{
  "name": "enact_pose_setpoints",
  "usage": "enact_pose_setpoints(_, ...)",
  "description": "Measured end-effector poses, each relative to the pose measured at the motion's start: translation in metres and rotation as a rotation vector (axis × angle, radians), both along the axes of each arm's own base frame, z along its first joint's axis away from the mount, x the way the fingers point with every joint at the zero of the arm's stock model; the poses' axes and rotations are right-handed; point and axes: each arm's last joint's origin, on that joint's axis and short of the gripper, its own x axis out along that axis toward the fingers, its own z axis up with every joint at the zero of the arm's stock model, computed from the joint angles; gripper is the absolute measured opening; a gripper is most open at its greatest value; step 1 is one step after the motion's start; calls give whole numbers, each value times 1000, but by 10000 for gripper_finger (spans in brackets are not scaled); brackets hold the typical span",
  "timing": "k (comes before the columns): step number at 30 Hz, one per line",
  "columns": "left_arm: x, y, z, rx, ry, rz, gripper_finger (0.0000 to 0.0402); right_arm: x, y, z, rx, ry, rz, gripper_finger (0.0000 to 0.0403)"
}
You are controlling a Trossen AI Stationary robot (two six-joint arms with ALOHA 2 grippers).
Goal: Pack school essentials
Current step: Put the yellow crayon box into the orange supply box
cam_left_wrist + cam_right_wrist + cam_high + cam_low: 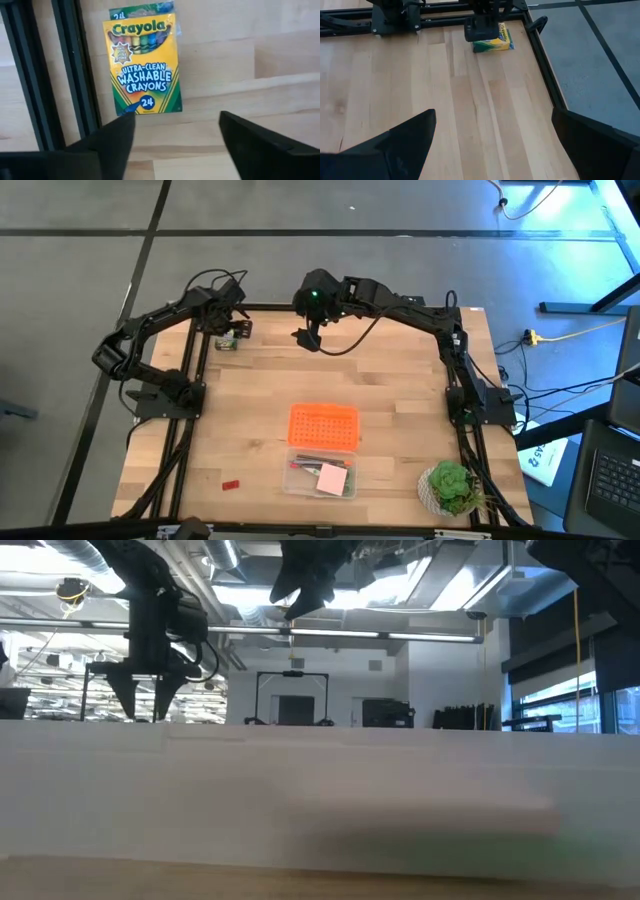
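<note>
The yellow-green crayon box (142,62) lies flat on its back on the wood at the table's far left (228,341), next to the black frame rail. My left gripper (175,131) hangs over it, pointing down, open, with both fingers clear of the box (492,44). My right gripper (492,135) is held high over the table's far middle (310,338), open and with nothing between its fingers. A pink pad (333,477) and thin pens (310,465) lie in a clear box (320,477) near the front edge. A tiny red block (231,483) lies on the wood to its left.
An orange perforated lid (322,425) lies just beyond the clear box. A potted plant (450,486) stands at the near right corner. Black frame rails (70,75) run along the table's left and right sides. Bare wood spreads across the table's middle.
</note>
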Motion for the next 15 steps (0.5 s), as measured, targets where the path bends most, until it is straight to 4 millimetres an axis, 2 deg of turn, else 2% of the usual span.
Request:
enact_pose_setpoints(5, -4, 5, 0, 12, -20, 37, 357, 0, 0, 0, 0, 0, 0, 399)
enact_pose_setpoints(8, -8, 7, -7, 20, -23, 47, 391, 0, 0, 0, 0, 0, 0, 399)
enact_pose_setpoints(15, -10, 12, -28, 24, -73, 36, 395, 0, 0, 0, -1, 0, 1, 399)
